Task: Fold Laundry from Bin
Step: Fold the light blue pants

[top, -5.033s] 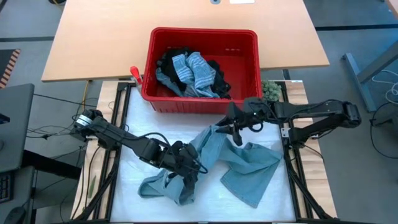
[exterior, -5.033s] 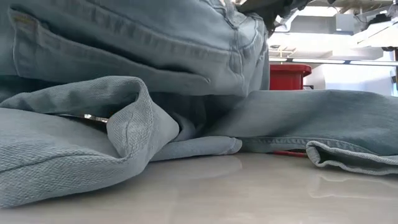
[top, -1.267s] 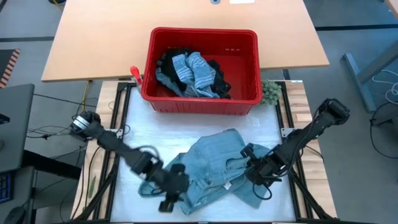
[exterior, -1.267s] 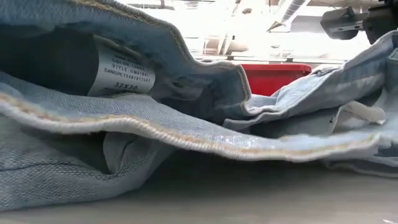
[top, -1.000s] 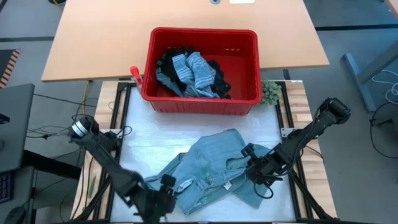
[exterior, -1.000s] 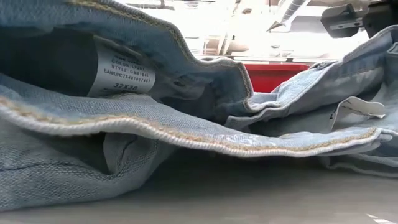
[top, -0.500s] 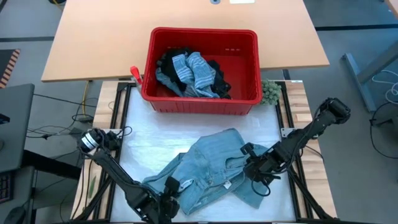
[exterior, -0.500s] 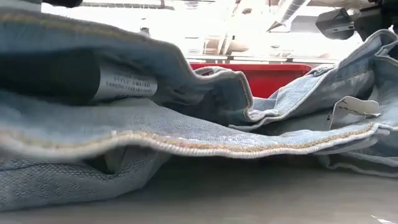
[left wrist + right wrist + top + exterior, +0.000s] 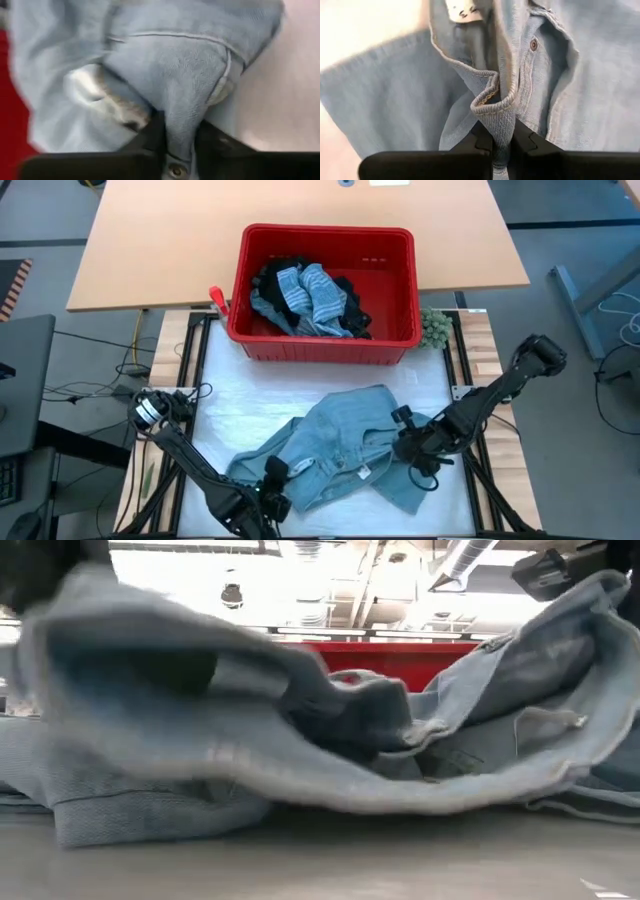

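Note:
A pair of light blue jeans lies crumpled on the white table cover, in front of the red bin. More laundry, striped, blue and black, is piled inside the bin. My left gripper is at the jeans' near left edge and is shut on denim. My right gripper is at the jeans' right side, shut on a stitched edge. In the low view the jeans fill the foreground, with the bin behind them. My left gripper pinches a raised fold of denim between its two fingers, at the jeans' near left edge. The fingers slant down at it from the near left. The rest of the jeans lies on the table. My right gripper pinches a bunched fold of the stitched waist edge between its two fingers, close to a metal rivet. The fingers slant down from the table's right. The held edge is raised and the cloth around it trails to the table.
A small green fuzzy lump sits at the bin's right near corner. A red-handled tool lies against the bin's left side. Bare white cover stretches between the bin and the jeans' left part.
My left gripper has dropped at the near left edge and moved toward the near side and a little left. In the low view the raised denim at the left has come down. My right gripper has come down.

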Controlling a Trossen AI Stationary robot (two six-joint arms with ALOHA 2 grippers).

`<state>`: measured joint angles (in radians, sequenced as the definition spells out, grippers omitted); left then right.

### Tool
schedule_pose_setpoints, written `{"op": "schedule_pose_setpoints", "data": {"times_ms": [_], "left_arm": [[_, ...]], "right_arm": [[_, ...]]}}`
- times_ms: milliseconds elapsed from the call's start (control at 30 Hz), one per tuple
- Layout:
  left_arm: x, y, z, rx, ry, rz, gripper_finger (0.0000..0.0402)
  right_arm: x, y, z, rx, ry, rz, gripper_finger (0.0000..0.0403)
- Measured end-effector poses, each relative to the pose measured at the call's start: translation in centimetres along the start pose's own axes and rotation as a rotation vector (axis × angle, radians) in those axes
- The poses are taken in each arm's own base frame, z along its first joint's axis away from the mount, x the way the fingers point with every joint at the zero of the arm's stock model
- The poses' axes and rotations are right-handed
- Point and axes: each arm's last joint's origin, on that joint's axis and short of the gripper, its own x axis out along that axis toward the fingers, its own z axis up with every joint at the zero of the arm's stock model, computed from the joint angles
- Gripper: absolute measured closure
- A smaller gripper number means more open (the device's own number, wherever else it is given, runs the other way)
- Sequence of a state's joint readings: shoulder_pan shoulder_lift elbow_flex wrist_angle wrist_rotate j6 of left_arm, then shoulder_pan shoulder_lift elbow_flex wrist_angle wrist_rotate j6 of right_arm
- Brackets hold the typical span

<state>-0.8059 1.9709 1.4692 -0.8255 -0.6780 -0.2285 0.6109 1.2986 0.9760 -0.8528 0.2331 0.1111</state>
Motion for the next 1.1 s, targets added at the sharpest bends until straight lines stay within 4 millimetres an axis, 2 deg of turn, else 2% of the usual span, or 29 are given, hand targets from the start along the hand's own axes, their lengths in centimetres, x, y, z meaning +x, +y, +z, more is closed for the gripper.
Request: {"op": "schedule_pose_setpoints", "data": {"times_ms": [67,200,333,400,467,567,633,700,800,867,967,1100], "left_arm": [[-0.9,0.8,0.6,-0.022,0.004,0.041,0.0384],[-3.1,3.3,2.1,-0.030,0.012,0.171,0.0389],[-5.6,6.9,2.5,-0.023,0.063,0.362,0.0396],[-7.0,9.2,2.1,-0.082,0.086,0.446,0.0396],[-8.5,11.8,2.0,-0.257,0.026,0.497,0.0397],[-11.4,16.1,0.6,-0.511,-0.076,0.519,0.0397],[-13.1,19.1,-0.9,-0.696,-0.120,0.539,0.0398],[-14.4,22.2,-2.8,-0.967,-0.178,0.547,0.0398],[-15.5,26.0,-6.6,-1.351,-0.176,0.491,0.0398],[-15.2,27.2,-9.0,-1.503,-0.133,0.448,0.0399],[-13.7,27.6,-10.7,-1.668,-0.209,0.329,0.0399],[-11.1,26.4,-10.5,-1.754,-0.477,0.059,0.0399]], "right_arm": [[-0.9,-0.6,-0.2,0.068,-0.034,-0.001,0.0357],[-3.5,-2.4,-0.9,0.206,-0.139,-0.006,0.0357],[-6.9,-4.6,-2.2,0.328,-0.310,-0.018,0.0357],[-8.5,-5.6,-2.8,0.377,-0.415,-0.031,0.0357],[-10.2,-6.7,-3.3,0.428,-0.537,-0.060,0.0357],[-12.5,-8.4,-4.2,0.497,-0.712,-0.145,0.0357],[-13.9,-9.7,-4.9,0.566,-0.814,-0.249,0.0357],[-14.8,-11.1,-5.4,0.677,-0.886,-0.373,0.0357],[-15.2,-13.2,-6.1,0.876,-0.932,-0.531,0.0357],[-14.7,-14.7,-6.4,0.989,-0.913,-0.589,0.0358],[-13.1,-16.5,-6.5,1.118,-0.847,-0.530,0.0358],[-11.1,-17.1,-5.1,1.105,-0.807,-0.315,0.0358]]}}
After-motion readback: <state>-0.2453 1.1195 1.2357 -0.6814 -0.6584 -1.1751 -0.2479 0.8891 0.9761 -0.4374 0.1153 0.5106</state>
